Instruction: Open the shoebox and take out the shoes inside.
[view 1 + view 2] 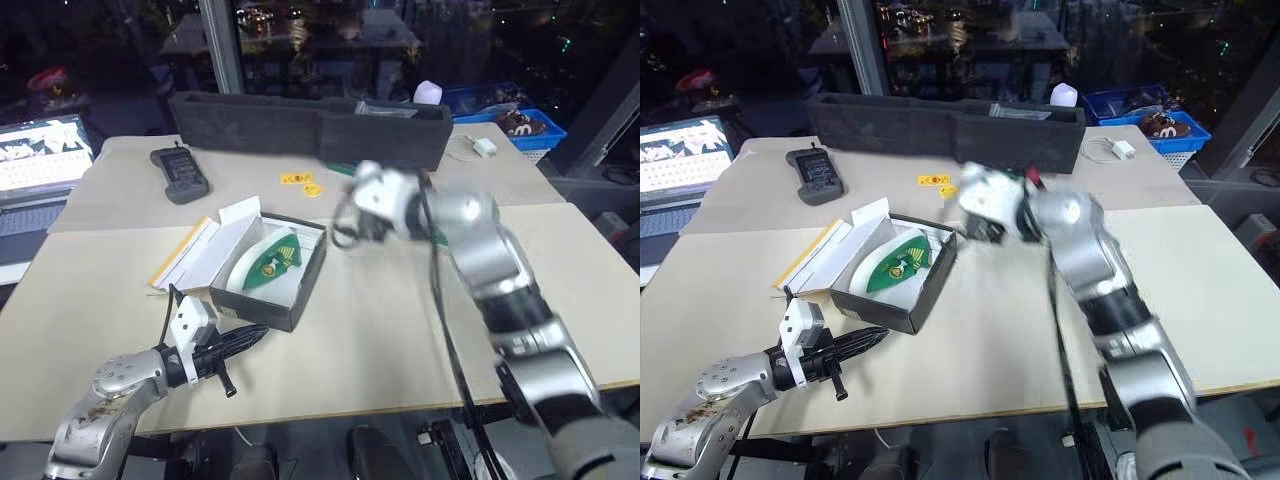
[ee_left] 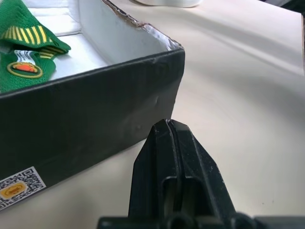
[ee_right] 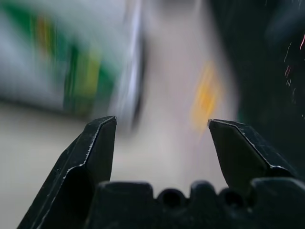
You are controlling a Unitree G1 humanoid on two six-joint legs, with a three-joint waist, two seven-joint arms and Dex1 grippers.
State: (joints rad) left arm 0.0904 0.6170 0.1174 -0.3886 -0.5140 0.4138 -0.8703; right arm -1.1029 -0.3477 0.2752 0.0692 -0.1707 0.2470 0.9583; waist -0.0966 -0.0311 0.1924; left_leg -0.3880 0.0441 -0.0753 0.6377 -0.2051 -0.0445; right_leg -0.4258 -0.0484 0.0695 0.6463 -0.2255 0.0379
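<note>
The shoebox (image 1: pixel 298 292) stands open on the table, with black sides and a white inside. Its yellow-edged lid (image 1: pixel 196 254) is folded back to the left. A green shoe (image 1: pixel 268 262) with yellowish markings lies inside and also appears as the green shoe (image 2: pixel 21 71) in the left wrist view. My left gripper (image 1: pixel 258 333) is shut and empty, its tip just short of the box's near black wall (image 2: pixel 95 105). My right gripper (image 1: pixel 346 228) is blurred in the air to the right of the box. Its fingers (image 3: pixel 97 143) stand wide open with nothing between them.
A long dark grey foam case (image 1: pixel 310 125) runs along the table's back. A black handheld device (image 1: pixel 178 172) and a laptop (image 1: pixel 40 150) sit at the left, with small yellow pieces (image 1: pixel 300 182) behind the box. A blue basket (image 1: pixel 520 125) and a white charger (image 1: pixel 483 147) are at the back right.
</note>
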